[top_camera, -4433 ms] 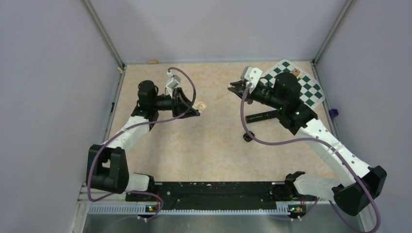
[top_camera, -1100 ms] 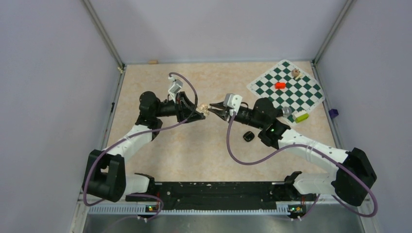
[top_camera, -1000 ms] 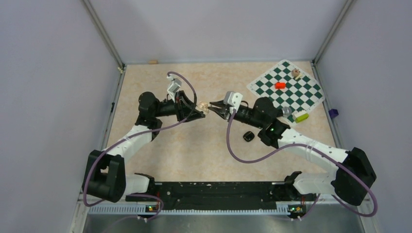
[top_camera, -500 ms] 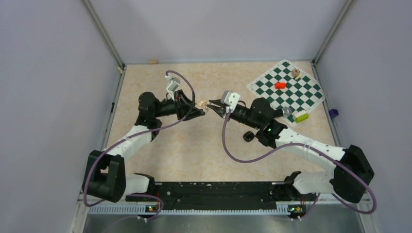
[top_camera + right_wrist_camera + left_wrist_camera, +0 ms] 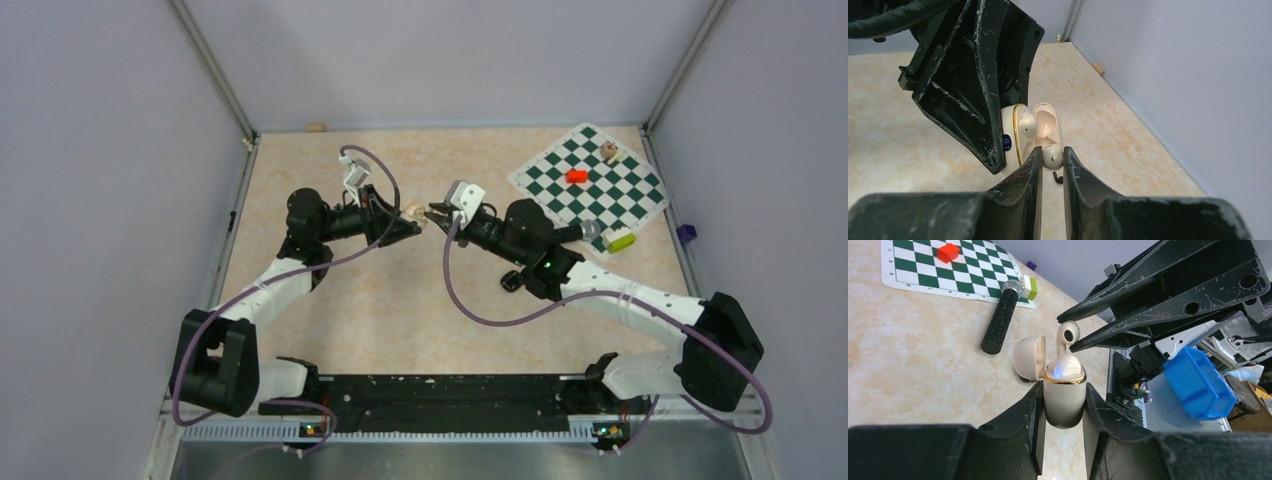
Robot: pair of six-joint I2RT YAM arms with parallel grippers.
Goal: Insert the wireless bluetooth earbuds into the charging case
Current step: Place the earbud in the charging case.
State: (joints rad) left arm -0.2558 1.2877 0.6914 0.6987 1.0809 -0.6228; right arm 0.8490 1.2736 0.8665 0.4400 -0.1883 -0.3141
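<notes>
The left gripper (image 5: 1063, 385) is clamped narrowly on the body of the cream charging case (image 5: 1064, 402). It holds the case upright at about 11 o'clock from the middle of the counter (image 5: 400, 310), with the lid (image 5: 1030, 358) swung open. One earbud (image 5: 1064, 365) sits inside the gold rim. At 12 o'clock of it, the right gripper (image 5: 1052, 150), nearly closed, pinches the second earbud (image 5: 1068, 332). Its stem points down at the case, but it is not yet down in its slot. A black microphone (image 5: 1000, 315) lies at the edge of the chessboard mat (image 5: 923, 270), at 2 o'clock on the counter.
</notes>
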